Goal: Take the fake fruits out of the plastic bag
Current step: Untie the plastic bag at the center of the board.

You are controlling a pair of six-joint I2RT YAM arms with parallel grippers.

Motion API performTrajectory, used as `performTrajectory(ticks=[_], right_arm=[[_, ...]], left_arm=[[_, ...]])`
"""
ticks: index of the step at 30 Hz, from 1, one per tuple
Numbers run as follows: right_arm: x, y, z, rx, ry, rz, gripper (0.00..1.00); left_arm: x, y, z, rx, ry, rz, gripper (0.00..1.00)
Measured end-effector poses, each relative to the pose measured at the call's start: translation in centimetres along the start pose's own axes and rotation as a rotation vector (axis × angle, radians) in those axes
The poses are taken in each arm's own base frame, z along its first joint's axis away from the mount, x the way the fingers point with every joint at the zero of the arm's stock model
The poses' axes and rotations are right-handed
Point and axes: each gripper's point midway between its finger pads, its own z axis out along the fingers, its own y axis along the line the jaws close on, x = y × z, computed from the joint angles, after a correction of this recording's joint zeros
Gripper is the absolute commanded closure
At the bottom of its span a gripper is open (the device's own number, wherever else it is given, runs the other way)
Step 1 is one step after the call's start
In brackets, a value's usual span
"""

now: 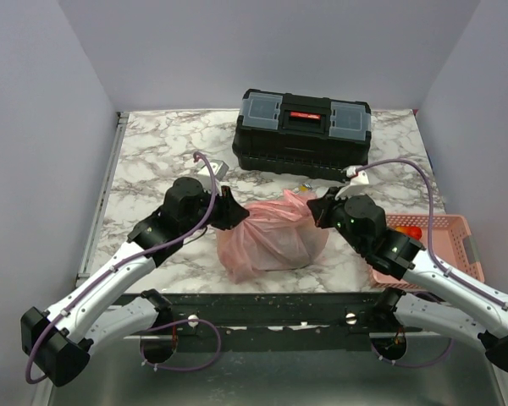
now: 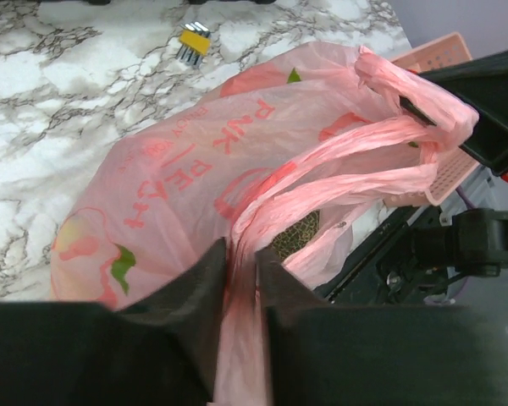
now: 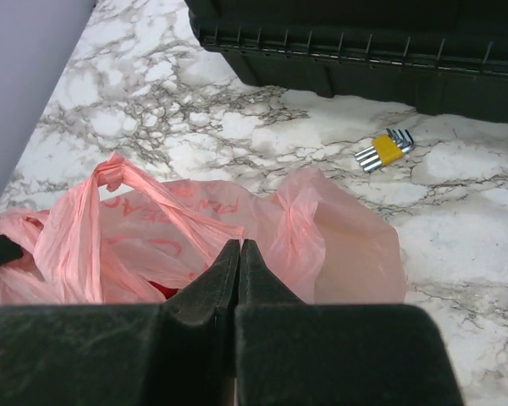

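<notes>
The pink plastic bag lies at the table's middle front, bulging with fruits. My left gripper is at its left end, shut on a bunched handle loop. My right gripper is at its right end, its jaws closed on the tip of the other handle strand. The bag mouth is stretched between them. Through the opening I see a greenish netted fruit and a red fruit. The other fruits are hidden by the plastic.
A black toolbox stands behind the bag. A yellow hex-key set lies between them. A rigid pink slotted basket at the right front holds a red and an orange fruit.
</notes>
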Motion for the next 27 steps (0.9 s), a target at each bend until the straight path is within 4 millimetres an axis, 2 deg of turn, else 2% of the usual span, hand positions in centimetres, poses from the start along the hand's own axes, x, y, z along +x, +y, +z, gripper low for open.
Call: performTrajectory(ticks=[3,7,13,14,16,18,24,27], right_arm=[[0.0,0.0,0.0,0.001,-0.009,0.033,0.99],[-0.2,0.2,-0.1,-0.004,-0.019,0.063,0.99],[-0.6,0.3,-0.3,-0.011,-0.031,0.081,0.99],[-0.6,0.3,-0.3,-0.012,-0.032,0.081,0.99],[-0.7,0.4,-0.3,-0.013,-0.034,0.082,0.99],[-0.7,0.4,-0.3,-0.013,-0.034,0.082,0.99],[-0.8,0.4,-0.4,-0.016,-0.040,0.085,0.99],[-0.8,0.4,-0.4,-0.016,-0.040,0.085,0.99]], left_arm=[[0.1,-0.5,-0.1,0.036,0.010,0.031,0.54],[-0.5,-1.5,-0.1,0.071,0.047,0.089,0.44],[-3.0,-3.9,0.2,0.120,0.100,0.230,0.35],[-3.1,-4.5,0.3,0.131,0.120,0.269,0.27],[-3.1,-5.7,0.5,0.155,0.154,0.329,0.23],[-2.6,-6.6,0.9,0.178,0.204,0.394,0.05],[-0.4,-7.2,3.3,0.168,0.354,0.494,0.02],[1.2,-7.2,4.4,0.151,0.413,0.524,0.08]])
